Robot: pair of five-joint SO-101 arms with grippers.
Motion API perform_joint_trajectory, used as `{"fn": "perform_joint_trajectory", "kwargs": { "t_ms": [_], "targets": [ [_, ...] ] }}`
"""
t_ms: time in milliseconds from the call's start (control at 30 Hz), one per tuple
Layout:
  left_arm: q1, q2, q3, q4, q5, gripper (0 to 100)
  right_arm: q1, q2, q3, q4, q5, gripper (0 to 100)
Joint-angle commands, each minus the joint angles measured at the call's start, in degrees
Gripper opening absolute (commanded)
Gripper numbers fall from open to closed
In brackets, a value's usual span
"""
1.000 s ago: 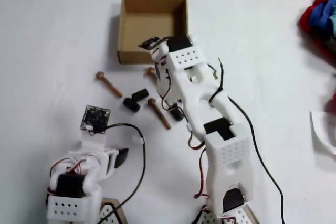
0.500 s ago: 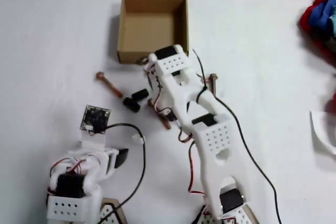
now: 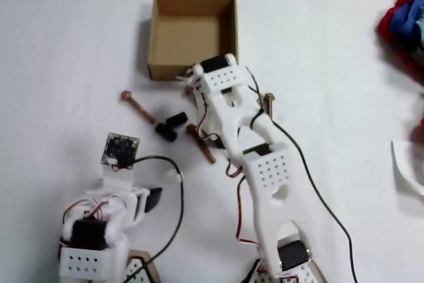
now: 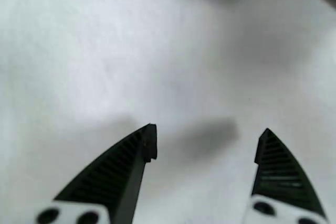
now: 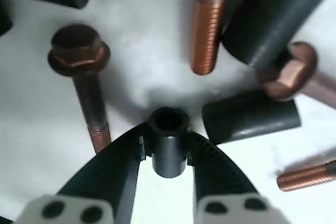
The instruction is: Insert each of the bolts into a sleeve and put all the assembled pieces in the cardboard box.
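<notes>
- Above the desk [image 3: 344,64], just short of the cardboard box [image 3: 192,34]: right pincer [image 5: 167,141] clamped on a black sleeve [image 5: 169,157], bore opening out past the fingertips.
- Well apart from the parts: left pincer [image 4: 207,142], spread open.
- Just beside the sleeve: nearest bolt [image 5: 86,87], shank roughly parallel to it, head pointing away.

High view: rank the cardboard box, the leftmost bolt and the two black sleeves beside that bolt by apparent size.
1. cardboard box
2. leftmost bolt
3. sleeve nearer the box and the other sleeve: about alike, so not ranked.
</notes>
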Motion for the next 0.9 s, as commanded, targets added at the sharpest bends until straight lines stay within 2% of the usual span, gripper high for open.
{"fn": "perform_joint_trajectory", "kwargs": {
  "t_ms": [0, 167, 333, 633, 867],
  "targets": [
    [-0.4, -1.5, 1.3, -0.9, -0.2, 31, -0.3, 1.0, -0.6, -0.6, -0.1, 1.9],
    [-0.4, -1.5, 1.3, -0.9, -0.2, 31, 1.8, -6.0, -0.4, 1.1, -0.1, 2.0],
    [-0.4, -1.5, 1.3, -0.9, -0.2, 31, 5.4, -27.2, 5.3, 1.3, 0.4, 2.0],
    [-0.4, -1.5, 1.3, -0.9, -0.2, 31, 6.4, -71.5, 38.0, -1.7, 2.5, 2.0],
    [-0.4, -1.5, 1.3, -0.9, -0.2, 31, 9.4, -93.0, 60.0, -9.3, 3.7, 2.0]
  ]
}}
